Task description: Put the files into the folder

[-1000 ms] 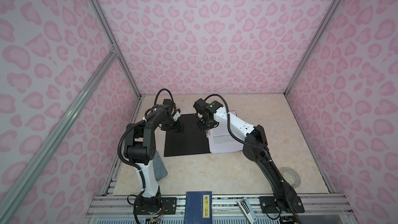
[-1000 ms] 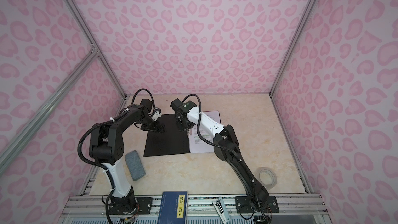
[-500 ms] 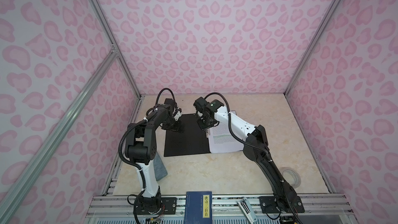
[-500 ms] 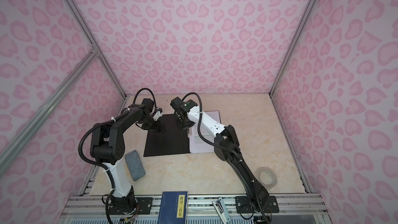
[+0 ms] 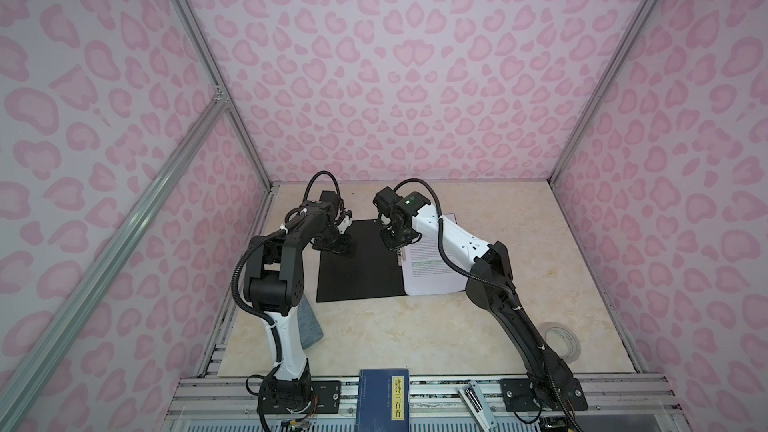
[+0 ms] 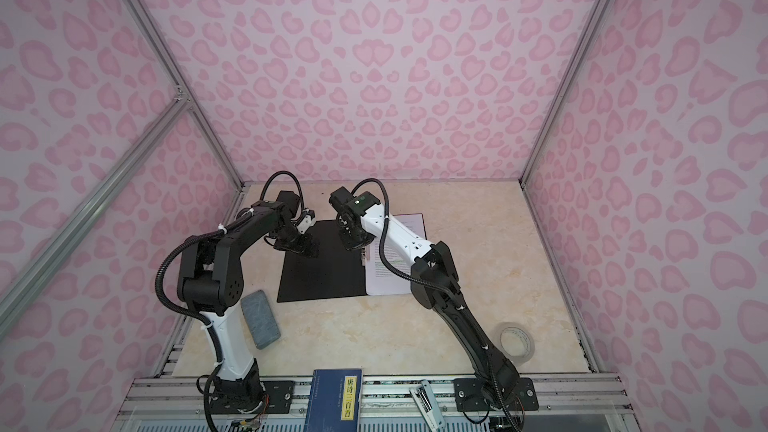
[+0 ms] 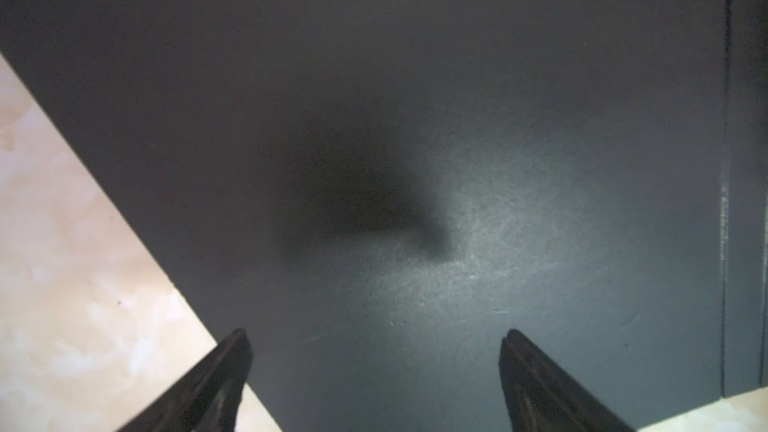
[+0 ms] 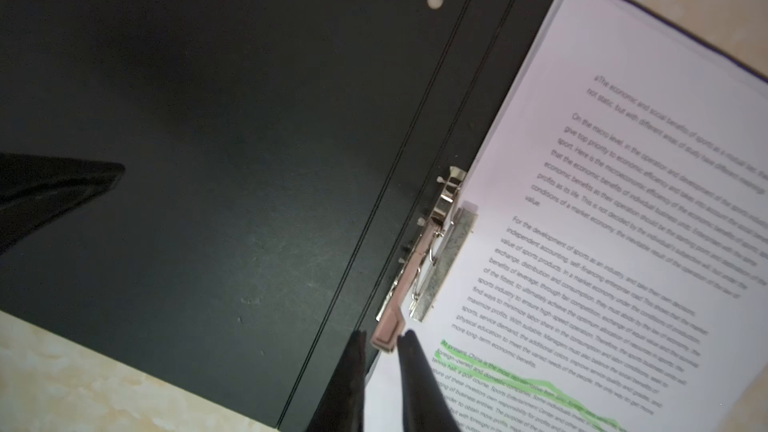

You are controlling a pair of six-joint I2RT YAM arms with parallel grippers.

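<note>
The folder (image 5: 357, 268) (image 6: 320, 268) lies open on the table, black inside up. The files (image 5: 432, 272) (image 8: 623, 243), white sheets with green highlighted lines, lie on its right half under the metal clip (image 8: 440, 251). My right gripper (image 8: 381, 336) (image 5: 397, 243) is part open around the tip of the clip's lever (image 8: 388, 332), which points away from the page. My left gripper (image 7: 376, 336) (image 5: 336, 245) stands open, low over the folder's bare left flap (image 7: 415, 118) near its far corner, with nothing between the fingers.
A dark blue book with a yellow label strip (image 5: 384, 398) lies at the front rail beside a small metal tool (image 5: 476, 403). A grey pad (image 6: 260, 320) sits by the left arm's base and a tape roll (image 5: 562, 341) at the front right. Pink walls close in on three sides.
The right jaws have narrowed slightly around the lever tip. Both arms have hardly moved.
</note>
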